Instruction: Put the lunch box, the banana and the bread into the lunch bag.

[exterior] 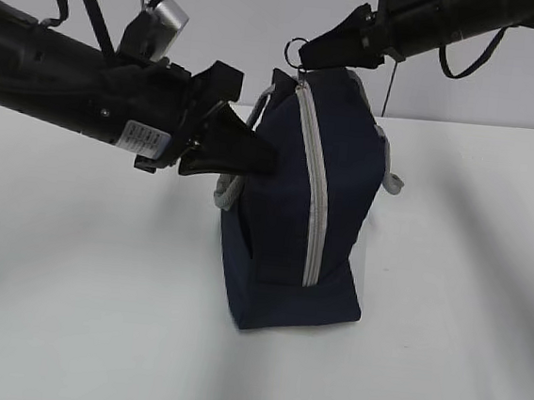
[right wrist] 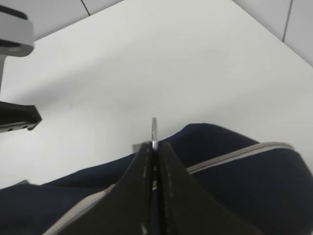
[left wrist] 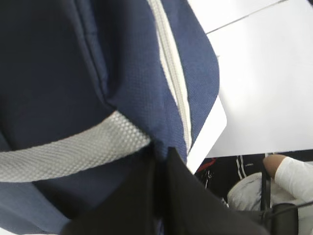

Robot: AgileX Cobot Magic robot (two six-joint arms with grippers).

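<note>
at the lunch bag (exterior: 294, 212), both end effectors pinch it: left (exterior: 252, 156) fabric, right (exterior: 304, 57) zipper ring; contents hidden.

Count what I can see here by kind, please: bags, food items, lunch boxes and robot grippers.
Lunch bag: 1
Food items: 0 in view
Lunch boxes: 0 in view
Grippers: 2, the left gripper and the right gripper
Total: 3

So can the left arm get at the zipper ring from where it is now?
Probably not. The left gripper is shut on the lunch bag's side fabric, and the right gripper already pinches the zipper ring, so that spot is taken.
</note>
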